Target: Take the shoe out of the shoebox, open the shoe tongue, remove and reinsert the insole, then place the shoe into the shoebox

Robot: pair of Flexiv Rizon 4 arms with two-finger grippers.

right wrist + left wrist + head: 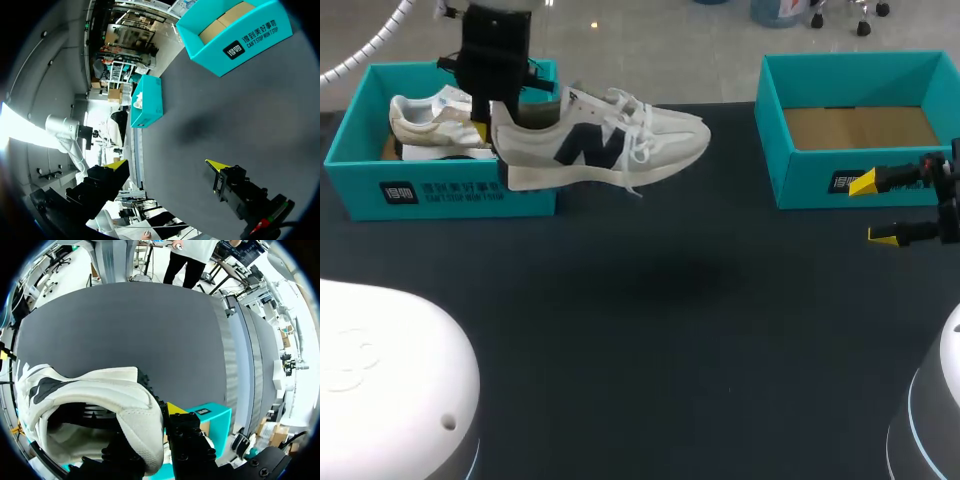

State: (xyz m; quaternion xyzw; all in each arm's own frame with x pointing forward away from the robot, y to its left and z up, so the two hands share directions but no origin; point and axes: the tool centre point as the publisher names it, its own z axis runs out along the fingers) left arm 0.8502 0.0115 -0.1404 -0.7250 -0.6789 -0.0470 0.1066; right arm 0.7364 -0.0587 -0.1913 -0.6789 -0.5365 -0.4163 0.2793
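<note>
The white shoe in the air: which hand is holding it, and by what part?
The left hand grips the white shoe by its heel rim, one finger inside the opening and one outside. The right hand is open and empty.

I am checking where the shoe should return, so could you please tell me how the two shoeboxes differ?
The left shoebox holds a second white shoe; the right shoebox holds nothing, its brown floor bare. The lifted shoe, held by the left gripper, hangs in front of the left shoebox; only the open right gripper is beside the right shoebox. Both are teal and lidless, with dark front labels.
</note>
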